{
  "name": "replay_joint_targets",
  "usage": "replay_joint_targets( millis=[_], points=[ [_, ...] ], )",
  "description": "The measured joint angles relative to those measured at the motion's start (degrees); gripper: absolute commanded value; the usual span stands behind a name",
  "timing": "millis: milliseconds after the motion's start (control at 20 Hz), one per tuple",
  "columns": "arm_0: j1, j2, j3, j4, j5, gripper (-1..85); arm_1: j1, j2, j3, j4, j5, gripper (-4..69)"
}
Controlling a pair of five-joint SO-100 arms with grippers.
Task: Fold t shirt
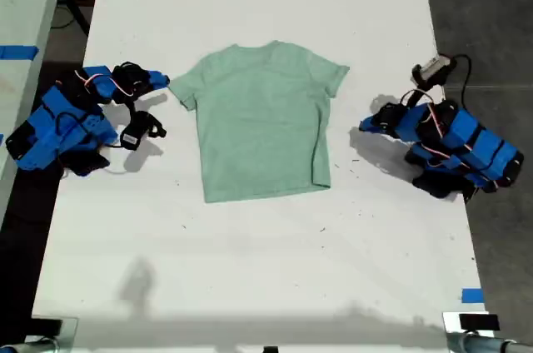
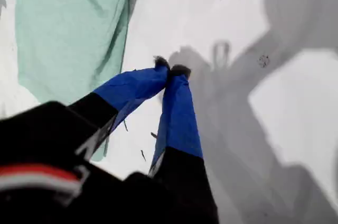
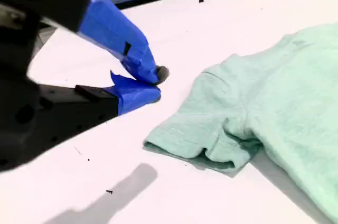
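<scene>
T-shirt, pale mint green, lies flat in the middle of the exterior view on the white table, with its neck toward the top of the frame and its hem toward the bottom. It is spread out, not folded. One blue arm rests at the exterior view's left, and my second gripper is just beside the sleeve on that side, not touching it. The other blue arm rests at the exterior view's right, and my first gripper is near the shirt's side edge but apart from it.

In the first wrist view, my first gripper has its blue jaws closed together and they hold nothing. The t-shirt lies apart from the tips.

In the second wrist view, my second gripper is also closed on nothing. The sleeve of the t-shirt lies close beside the tips, with bare table between them.
</scene>
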Motion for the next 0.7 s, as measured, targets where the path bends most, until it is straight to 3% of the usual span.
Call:
replay_joint_targets(
  millis=[150,350,550,700],
  points=[
    [-0.18,0.0,0.0,0.0,0.09,-0.3,6.59,-1.58,-2.11,-3.6,-13.54,13.5],
    [-0.18,0.0,0.0,0.0,0.53,-0.3,11.34,-39.64,-28.56,-5.19,-18.02,22.8],
    [0.09,0.0,0.0,0.0,0.62,-0.3,15.38,-81.04,-61.08,-3.6,-22.32,24.9],
    [0.09,0.0,0.0,0.0,0.79,-0.3,20.21,-101.6,-76.99,-1.05,-24.87,22.4]
  ],
)
